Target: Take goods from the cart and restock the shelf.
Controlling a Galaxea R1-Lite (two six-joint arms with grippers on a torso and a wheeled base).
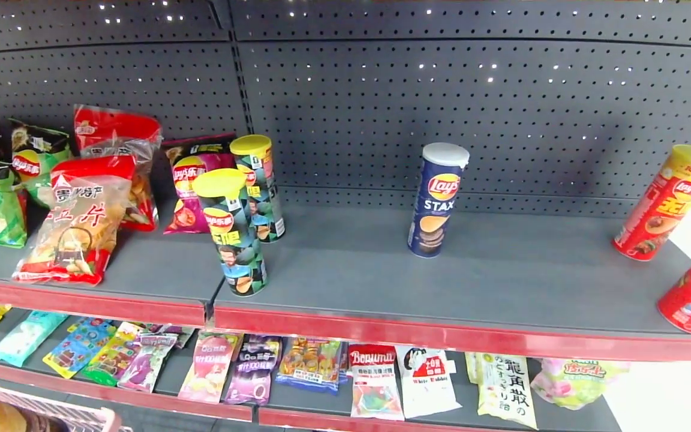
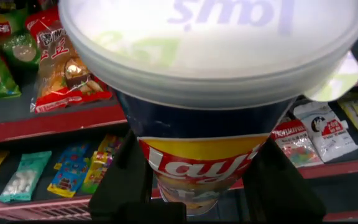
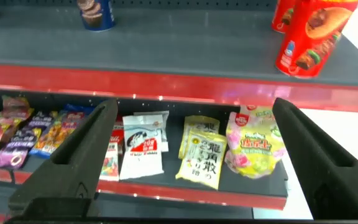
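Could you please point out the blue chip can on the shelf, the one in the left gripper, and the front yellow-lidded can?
Shelf blue chip can (image 1: 437,207), head view, on its label.
Held blue chip can (image 2: 207,163), left wrist view, on the label below the lid.
Front yellow-lidded can (image 1: 234,246), head view, on its side wall.

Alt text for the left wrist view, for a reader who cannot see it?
The left end effector grips a blue chip can with a white lid, close to the camera. Behind it are red-edged shelves holding snack bags.
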